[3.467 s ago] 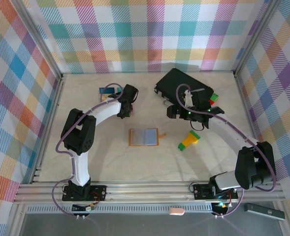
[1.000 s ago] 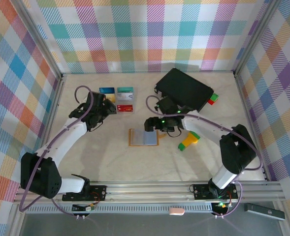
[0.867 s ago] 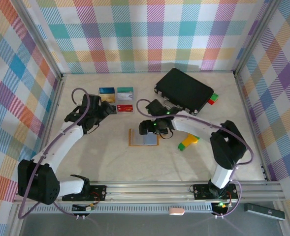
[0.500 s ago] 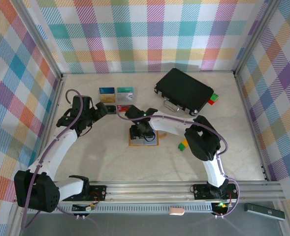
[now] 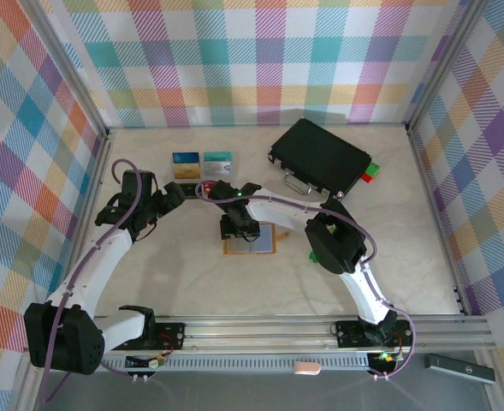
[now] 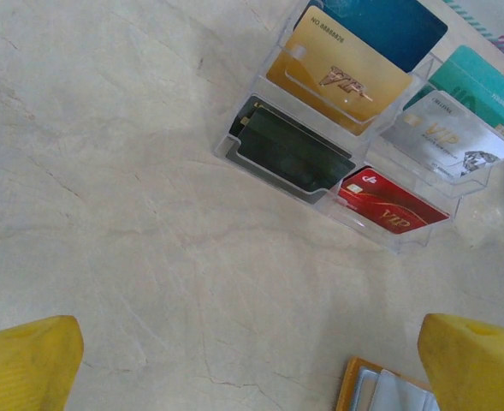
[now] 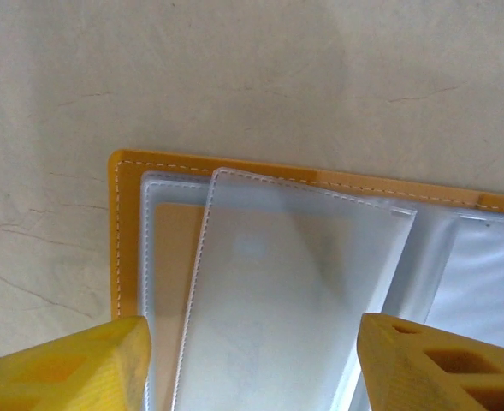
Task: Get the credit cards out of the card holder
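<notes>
**Your right gripper** [image 7: 252,368] hangs low over the card holder [image 7: 123,223]. Its jaws are parted to a middling width, with one yellow fingertip [image 7: 63,368] on either side of a frosted plastic sleeve [image 7: 286,274]. Whether the pads touch that sleeve cannot be told. The card holder lies open on the middle of the bench [image 5: 192,282], showing its orange stitched border and its sleeves fanned one over another. The frosting hides whatever the sleeves contain.

**Your left gripper** [image 6: 247,364] hovers over bare bench with its jaws spread to their fullest and nothing between them. Just beyond it stands a clear tray [image 6: 228,144] with several compartments, and the credit cards sit in these. A gold card [image 6: 337,73] rests at the far left with blue showing behind it. A teal card [image 6: 483,86] is beside it, with a silver card [image 6: 444,137] in front of the teal one. A dark card [image 6: 290,154] and a red card [image 6: 393,204] lie in the nearer row. From overhead, the tray sits left of centre towards the back of the bench, near the card holder but apart from it.

Behind the right arm, a black hard case [image 5: 320,157] with a metal handle lies at an angle at the back right. Checked walls [image 5: 234,60] enclose the scene.
</notes>
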Motion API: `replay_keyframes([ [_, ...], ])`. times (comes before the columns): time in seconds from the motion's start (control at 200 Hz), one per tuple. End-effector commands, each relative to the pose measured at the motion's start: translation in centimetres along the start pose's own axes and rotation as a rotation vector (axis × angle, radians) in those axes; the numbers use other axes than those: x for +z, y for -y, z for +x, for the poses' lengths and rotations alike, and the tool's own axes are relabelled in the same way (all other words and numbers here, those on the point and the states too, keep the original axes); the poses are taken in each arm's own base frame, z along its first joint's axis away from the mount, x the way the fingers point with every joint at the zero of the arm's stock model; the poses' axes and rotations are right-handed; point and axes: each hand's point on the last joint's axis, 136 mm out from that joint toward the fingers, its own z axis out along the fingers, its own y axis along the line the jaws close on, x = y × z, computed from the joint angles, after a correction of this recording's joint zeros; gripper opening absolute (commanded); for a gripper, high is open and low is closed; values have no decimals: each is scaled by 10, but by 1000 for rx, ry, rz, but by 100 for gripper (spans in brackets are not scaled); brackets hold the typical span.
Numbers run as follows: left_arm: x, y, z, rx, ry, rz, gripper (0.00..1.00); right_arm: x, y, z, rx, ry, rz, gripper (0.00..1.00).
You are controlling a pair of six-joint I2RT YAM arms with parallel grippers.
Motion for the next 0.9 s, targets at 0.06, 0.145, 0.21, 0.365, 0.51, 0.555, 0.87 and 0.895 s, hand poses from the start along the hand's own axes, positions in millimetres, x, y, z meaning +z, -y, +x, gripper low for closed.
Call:
replay_keyframes([
  [0.06,-2,-5,3,10,-8,-3,100,6,5,8,-6,-47,43,65],
  [0.145,-2,-4,4,9,-13,1,100,11,7,11,-1,-61,56,64],
  [0.21,-2,-4,4,10,-12,2,100,15,10,14,4,-69,65,64],
  [0.365,-2,-4,5,8,-14,3,100,21,16,19,13,-85,89,62],
  [0.51,-2,-3,5,7,-14,7,100,23,16,21,17,-86,79,57],
  [0.555,-3,-3,5,7,-16,9,100,22,15,21,18,-81,67,56],
  [0.87,1,1,8,-5,-42,27,100,14,7,14,44,-41,-48,48],
  [0.895,0,2,8,-5,-43,30,100,14,7,15,49,-41,-56,47],
])
